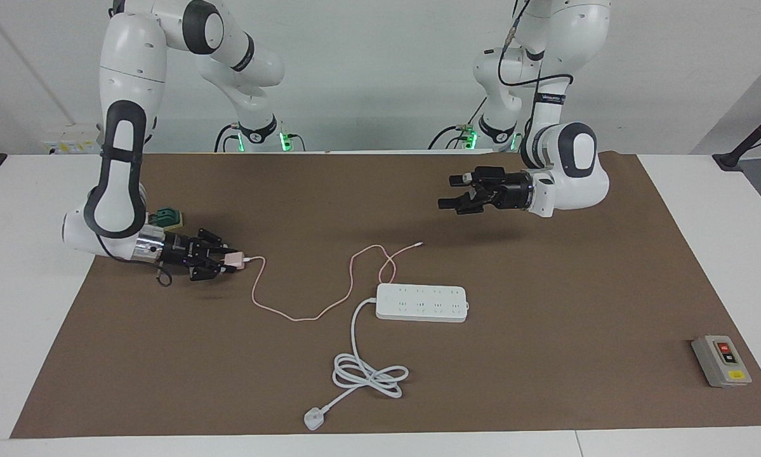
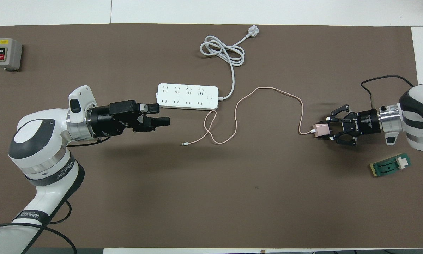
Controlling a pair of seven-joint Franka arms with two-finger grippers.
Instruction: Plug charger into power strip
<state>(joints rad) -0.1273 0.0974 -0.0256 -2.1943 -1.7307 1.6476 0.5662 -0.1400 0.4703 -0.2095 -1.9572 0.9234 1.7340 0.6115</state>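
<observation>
Pink charger (image 1: 233, 259) is lying on the counter (image 1: 545, 304) toward our right arm's end; our right fingers (image 2: 333, 121) are seemingly clamping it. Our left gripper (image 1: 449, 193) is hovering, fingers apart, near the strip (image 1: 421, 303).
</observation>
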